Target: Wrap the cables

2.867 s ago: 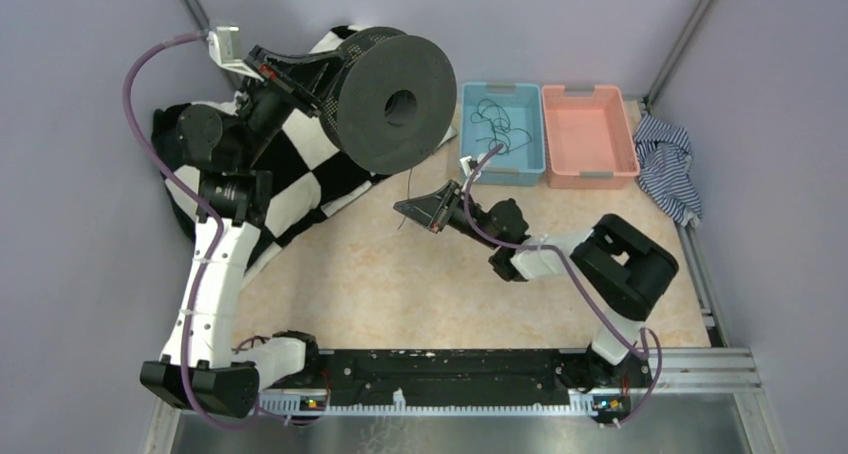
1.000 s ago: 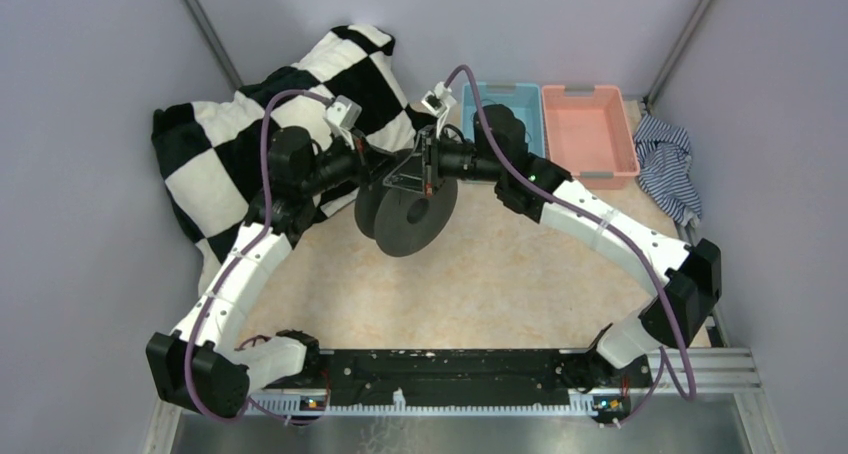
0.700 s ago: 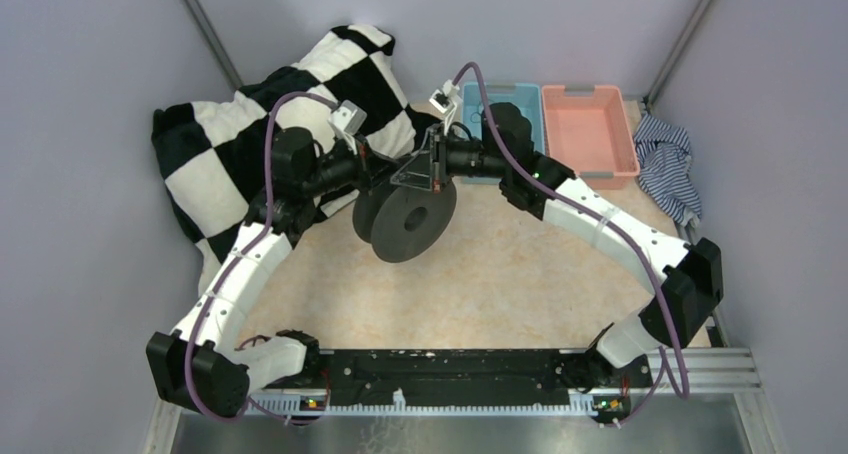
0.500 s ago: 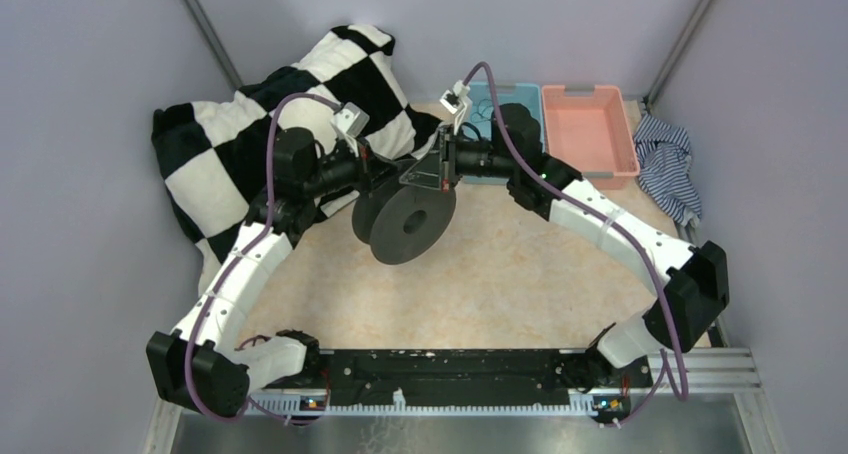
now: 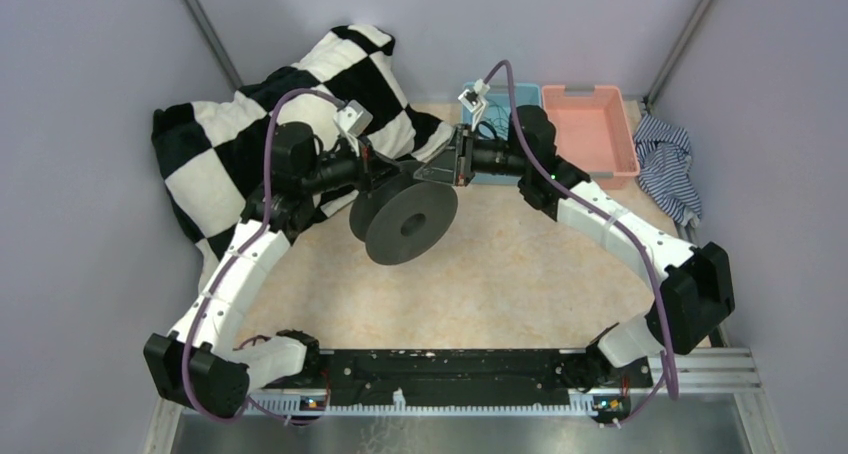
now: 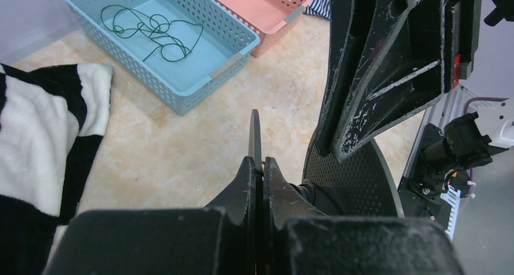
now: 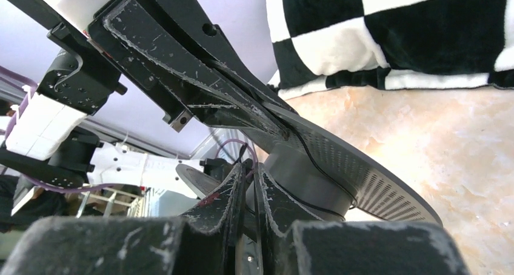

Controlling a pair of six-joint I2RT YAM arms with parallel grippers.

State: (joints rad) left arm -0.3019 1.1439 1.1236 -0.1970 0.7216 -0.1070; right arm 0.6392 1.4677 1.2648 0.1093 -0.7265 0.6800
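Fingers (image 6: 241, 187) of left gripper (image 6: 257, 165): pinched tight on thin rim of dark spool (image 5: 410, 221), towards back of table (image 5: 480, 274). Fingers (image 7: 276, 211) of right gripper (image 7: 250, 171): parted by a narrow slit, tips close to spool hub, nothing seen between them. One cable strand (image 7: 315, 164) lying along perforated flange and around hub. More cables (image 6: 153, 29) tangled in blue basket (image 6: 200, 84) at far side, beside pink basket (image 6: 273, 33). Checkered blanket (image 5: 215, 164) far left. Striped cloth (image 5: 665, 159) far right.
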